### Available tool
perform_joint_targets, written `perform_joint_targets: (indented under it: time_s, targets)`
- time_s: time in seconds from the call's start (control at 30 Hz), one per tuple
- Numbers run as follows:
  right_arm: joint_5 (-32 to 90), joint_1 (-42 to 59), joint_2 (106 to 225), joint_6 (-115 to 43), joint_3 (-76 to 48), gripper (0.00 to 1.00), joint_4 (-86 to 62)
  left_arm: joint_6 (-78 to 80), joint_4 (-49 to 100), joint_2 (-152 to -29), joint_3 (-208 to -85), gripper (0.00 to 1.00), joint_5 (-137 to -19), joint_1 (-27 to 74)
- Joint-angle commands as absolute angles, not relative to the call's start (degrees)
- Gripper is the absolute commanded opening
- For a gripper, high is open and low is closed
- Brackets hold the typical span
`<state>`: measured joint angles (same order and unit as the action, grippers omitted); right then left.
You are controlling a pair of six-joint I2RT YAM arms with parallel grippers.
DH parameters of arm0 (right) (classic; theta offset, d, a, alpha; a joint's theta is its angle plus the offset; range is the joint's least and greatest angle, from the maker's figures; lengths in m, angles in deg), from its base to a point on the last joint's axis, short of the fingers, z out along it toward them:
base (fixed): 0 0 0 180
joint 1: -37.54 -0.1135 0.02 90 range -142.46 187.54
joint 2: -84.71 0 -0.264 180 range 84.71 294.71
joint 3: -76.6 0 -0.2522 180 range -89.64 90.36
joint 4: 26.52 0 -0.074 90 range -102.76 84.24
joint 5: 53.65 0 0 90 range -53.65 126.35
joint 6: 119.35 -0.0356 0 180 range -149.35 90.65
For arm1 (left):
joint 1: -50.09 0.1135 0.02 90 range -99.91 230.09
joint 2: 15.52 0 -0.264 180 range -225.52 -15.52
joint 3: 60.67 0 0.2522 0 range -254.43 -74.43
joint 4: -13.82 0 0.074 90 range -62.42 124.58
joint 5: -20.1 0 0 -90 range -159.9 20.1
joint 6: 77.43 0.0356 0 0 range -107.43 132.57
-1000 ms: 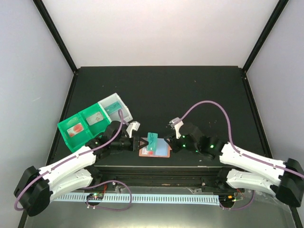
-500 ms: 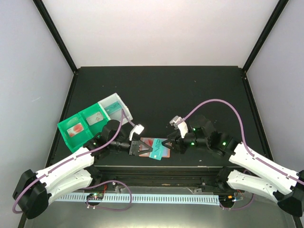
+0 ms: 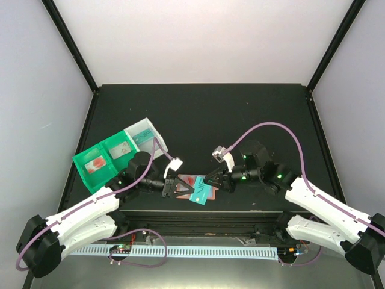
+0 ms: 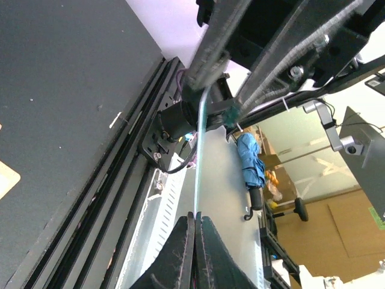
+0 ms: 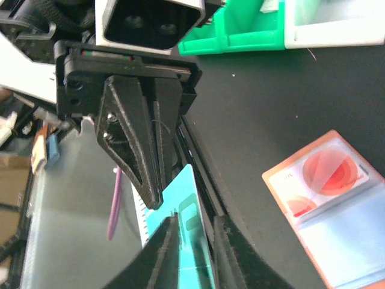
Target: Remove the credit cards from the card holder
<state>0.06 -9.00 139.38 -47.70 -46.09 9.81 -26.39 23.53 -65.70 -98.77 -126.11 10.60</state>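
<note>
Two grippers meet high over the table's [image 3: 252, 120] near edge w/ a teal card [image 3: 199, 194] btwn them. On one end the left gripper [image 3: 170, 185] is clamped tight; in its wrist view the card runs edge-on, slightly bowed. Opposite, the right gripper [image 3: 209, 179] has narrow jaws w/ the card's other end at the gap, can't tell if they pinch it. Beneath, the card holder [image 3: 187, 179] lies open flat, w/ a red-circle card [image 5: 328, 171] & grey-blue card [image 5: 355, 241] in its pockets. Green-white tray [image 3: 96, 159] sits back-left
</note>
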Motion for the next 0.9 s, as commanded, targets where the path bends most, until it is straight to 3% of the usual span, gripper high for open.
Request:
perform_joint_targets:
  time_s: [0.0, 0.07, 0.2, 0.37, 0.5, 0.63, 0.87]
  targets:
    - [-4.8, -7.9, 139.4, -48.1, -47.5, 0.10, 6.2, -25.6, 19.8, -65.0, -98.1, 0.02, -127.1, 10.4]
    - [-6.2, -7.4, 139.8, -48.3, -48.0, 0.02, 5.6, -25.7, 19.5, -65.0, -98.1, 0.02, -127.0, 10.4]
    - [-8.1, -7.0, 139.4, -50.0, -49.1, 0.01, 3.2, -26.0, 19.6, -64.5, -98.4, 0.03, -125.7, 10.4]
    - [-6.5, -6.8, 139.0, -56.0, -50.0, 0.01, -0.5, -28.4, 22.5, -60.9, -98.3, 0.48, -116.5, 10.6]
    - [-3.7, -6.8, 137.8, -63.2, -51.9, 0.01, -7.5, -33.2, 20.8, -55.0, -97.0, 0.68, -109.8, 10.6]
    - [1.3, -6.8, 136.4, -70.9, -53.6, 0.01, -14.4, -36.9, 21.8, -51.0, -96.7, 0.74, -103.8, 10.7]
    - [14.7, -6.8, 135.6, -83.2, -56.5, 0.01, -25.8, -41.8, 20.7, -47.2, -95.5, 0.77, -98.4, 10.6]
